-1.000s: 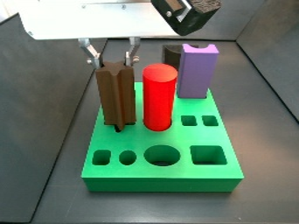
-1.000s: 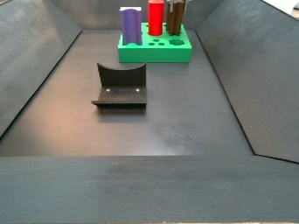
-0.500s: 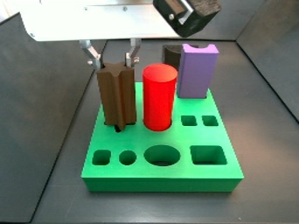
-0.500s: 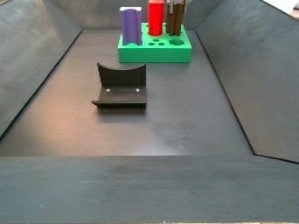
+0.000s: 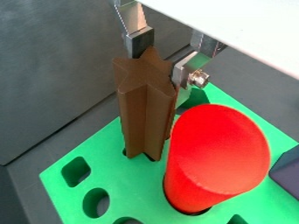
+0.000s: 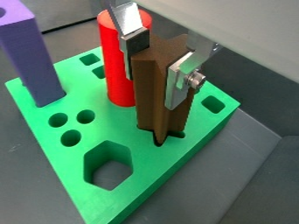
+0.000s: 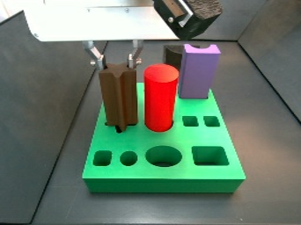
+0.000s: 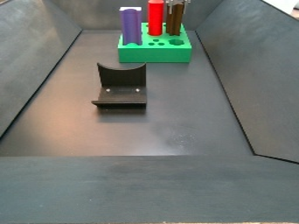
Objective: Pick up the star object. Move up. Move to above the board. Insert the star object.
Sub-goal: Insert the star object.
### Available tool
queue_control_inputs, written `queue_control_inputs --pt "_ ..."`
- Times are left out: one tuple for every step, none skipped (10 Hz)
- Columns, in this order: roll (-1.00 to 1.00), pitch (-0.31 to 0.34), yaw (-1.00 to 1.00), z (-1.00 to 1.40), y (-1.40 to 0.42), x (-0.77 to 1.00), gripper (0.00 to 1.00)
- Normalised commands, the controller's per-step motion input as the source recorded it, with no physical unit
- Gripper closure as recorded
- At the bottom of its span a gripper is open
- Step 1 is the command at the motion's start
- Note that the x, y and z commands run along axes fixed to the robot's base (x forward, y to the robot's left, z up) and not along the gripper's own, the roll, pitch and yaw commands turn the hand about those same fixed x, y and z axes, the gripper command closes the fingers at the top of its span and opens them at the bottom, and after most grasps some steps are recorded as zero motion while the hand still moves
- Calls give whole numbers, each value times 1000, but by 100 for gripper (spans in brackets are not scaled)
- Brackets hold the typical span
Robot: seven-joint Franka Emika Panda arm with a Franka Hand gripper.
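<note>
— Where was the star object [image 7: 116, 101] at that moment?

— It stood upright with its lower end down in a hole midway along the left side of the board [image 7: 165, 177], just beside the red cylinder [image 7: 160, 97]. In both wrist views the brown ridged prism [image 5: 145, 105] clearly entered the green surface [image 6: 70, 179] near the middle of one edge.

— And the gripper [image 7: 113, 58]?

— It sat directly over the top of the star object. The silver fingers [image 6: 183, 80] lay on opposite sides of the prism's upper end, with a dark pad [image 5: 136, 39] at its top edge. The plates looked very close to the ridged sides, but I could not tell whether they pressed on it or stood slightly off.

— What else was on the board?

— A purple block [image 7: 201, 68] stood upright at the far right, behind the cylinder. The near row showed open holes, among them a rectangle [image 6: 107, 166] and circles.

— And off the board?

— In a side view the fixture [image 8: 121, 87] stood on the dark floor, well apart from the board [image 8: 155, 52], nearer the camera.
</note>
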Motion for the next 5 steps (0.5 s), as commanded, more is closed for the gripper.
queue_control_inputs --pt "16 43 0 -17 103 117 100" --pt "26 27 0 0 6 63 100" --pt "0 0 0 -129 0 26 100" --pt "70 16 -391 -411 9 9 100" --pt "56 24 -451 -317 31 0 100"
